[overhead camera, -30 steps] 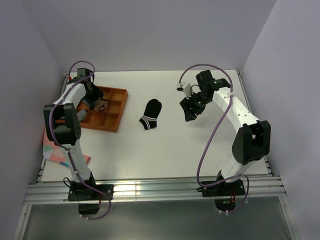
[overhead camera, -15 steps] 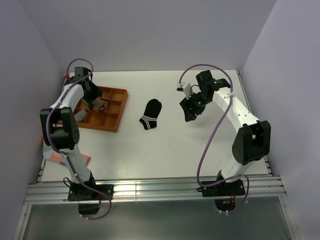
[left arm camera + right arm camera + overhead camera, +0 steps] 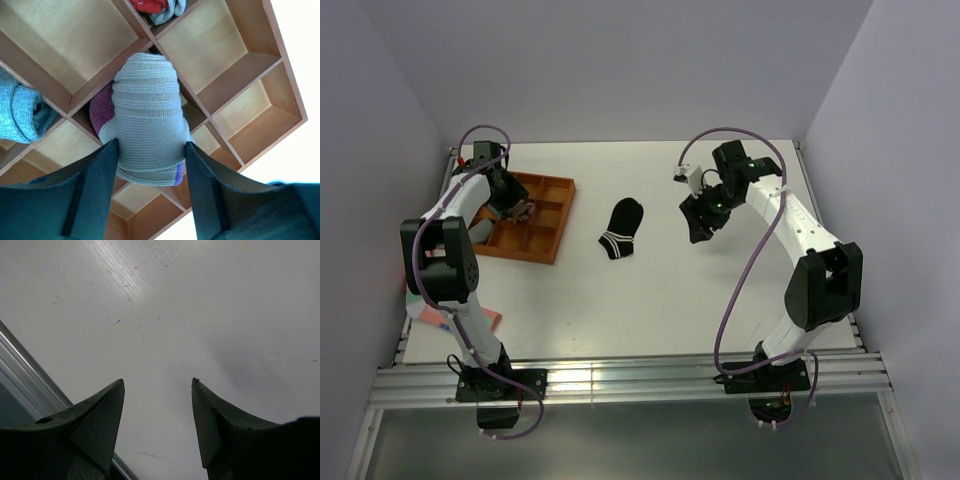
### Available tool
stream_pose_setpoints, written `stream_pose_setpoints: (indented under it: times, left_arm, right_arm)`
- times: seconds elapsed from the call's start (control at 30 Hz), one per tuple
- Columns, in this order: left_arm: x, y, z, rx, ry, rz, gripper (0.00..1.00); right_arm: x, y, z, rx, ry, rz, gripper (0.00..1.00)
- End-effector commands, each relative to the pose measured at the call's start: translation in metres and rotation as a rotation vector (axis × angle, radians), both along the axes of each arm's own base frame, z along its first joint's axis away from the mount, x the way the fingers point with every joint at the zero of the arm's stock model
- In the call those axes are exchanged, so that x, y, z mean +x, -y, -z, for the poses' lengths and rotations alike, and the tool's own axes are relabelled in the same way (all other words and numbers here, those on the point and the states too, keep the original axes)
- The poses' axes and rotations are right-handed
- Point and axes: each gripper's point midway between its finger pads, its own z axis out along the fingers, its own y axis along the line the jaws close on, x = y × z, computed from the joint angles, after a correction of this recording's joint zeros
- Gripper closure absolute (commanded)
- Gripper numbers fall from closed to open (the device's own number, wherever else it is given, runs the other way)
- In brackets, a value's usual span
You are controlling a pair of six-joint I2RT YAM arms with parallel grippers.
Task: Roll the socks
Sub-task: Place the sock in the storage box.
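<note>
**Listener:** Where is your left pincer?

**Me:** My left pincer [image 3: 150, 144] is over the wooden tray [image 3: 215, 45], which sits near the far left corner of the counter [image 3: 620, 300]. Its two fingers stand wide. The rolled tan sock [image 3: 145, 100] fills the gap between them and touches both. I cannot tell whether they squeeze it or only flank it.

**Listener:** How does that sock look?

**Me:** It is a tight bundle, ribbed tan on the outside. Maroon shows on its left side and a sliver of purple at its lower edge. It is over a crossing of the tray's dividers; whether it rests on them I cannot tell. A blue-grey rolled bundle [image 3: 20, 112] sits in a compartment to its left, and a red item [image 3: 150, 4] shows in another compartment.

**Listener:** And the other sock?

**Me:** The black sock [image 3: 621, 229], with its white-striped cuff, lies flat and unrolled near the counter's middle. It is between the tray and my right pincer [image 3: 701, 228], touching neither.

**Listener:** What is that pincer doing?

**Me:** It hangs over bare counter, fingers apart, with nothing between them.
</note>
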Motion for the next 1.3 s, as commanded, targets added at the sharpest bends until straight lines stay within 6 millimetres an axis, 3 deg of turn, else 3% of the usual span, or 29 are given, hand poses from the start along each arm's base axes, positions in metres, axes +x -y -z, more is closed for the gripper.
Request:
stream_pose_setpoints:
  times: [0.0, 0.13, 0.17, 0.27, 0.5, 0.73, 1.03, 1.27]
  left_arm:
    - [0.007, 0.003, -0.004, -0.011, 0.03, -0.017, 0.41]
    - [0.009, 0.0, 0.013, 0.001, -0.016, -0.039, 0.61]
    - [0.008, -0.001, 0.016, 0.002, -0.03, -0.043, 0.71]
    - [0.007, 0.0, 0.029, 0.003, -0.063, -0.056, 0.8]
    - [-0.015, 0.001, 0.069, 0.003, -0.201, -0.082, 0.82]
    - [-0.02, 0.011, 0.092, -0.014, -0.249, -0.074, 0.82]
    - [-0.007, 0.029, 0.077, -0.032, -0.197, -0.041, 0.69]
    - [0.008, 0.031, 0.01, -0.027, -0.045, -0.005, 0.49]
  right_arm:
    - [-0.006, -0.003, -0.02, 0.028, 0.054, -0.015, 0.37]
    - [-0.007, -0.001, -0.017, 0.02, 0.057, -0.013, 0.37]
    - [-0.007, 0.0, -0.016, 0.016, 0.058, -0.015, 0.37]
    - [-0.007, 0.002, -0.015, 0.006, 0.062, -0.015, 0.37]
    - [-0.007, 0.001, -0.011, 0.009, 0.045, -0.019, 0.37]
    - [-0.005, 0.0, -0.009, 0.009, 0.04, -0.021, 0.37]
    - [0.0, -0.002, -0.016, 0.019, 0.052, -0.018, 0.37]
    - [0.012, -0.008, -0.028, 0.035, 0.066, -0.008, 0.37]
